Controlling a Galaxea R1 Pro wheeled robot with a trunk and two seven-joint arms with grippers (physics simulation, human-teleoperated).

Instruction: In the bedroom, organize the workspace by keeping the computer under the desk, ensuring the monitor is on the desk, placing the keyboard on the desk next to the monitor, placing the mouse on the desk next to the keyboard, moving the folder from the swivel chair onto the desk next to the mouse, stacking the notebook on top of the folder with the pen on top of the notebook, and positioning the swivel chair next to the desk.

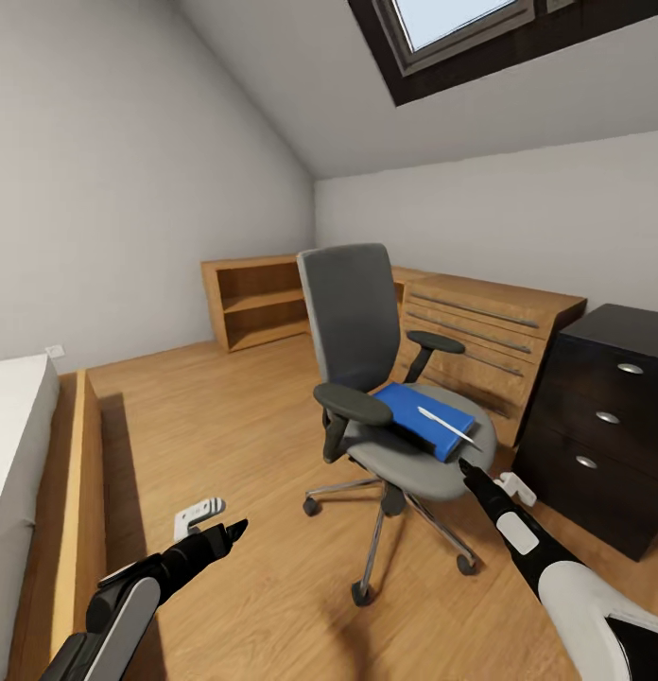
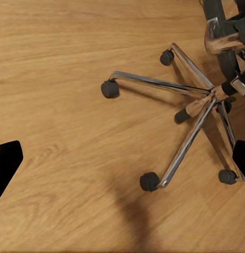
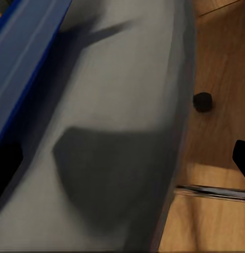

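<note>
The folder point(image 1: 425, 418) is lying on the swivel chair point(image 1: 367, 378) seat, the pen point(image 1: 446, 424) resting on it. The right end effector point(image 1: 464, 465), spread wide, is hovering beside the seat's edge; the next move likely needs gripping the folder's rim.

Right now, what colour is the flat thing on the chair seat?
Bright blue: the folder shows best in the head view.

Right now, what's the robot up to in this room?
It is facing the swivel chair, which stands on the wood floor beside a dark drawer unit. The blue folder lies on the seat with the pen on top. The right gripper hovers at the seat's front edge, close to the folder, holding nothing. The left gripper hangs low over the floor, also empty. Nothing has been picked up yet.
</note>
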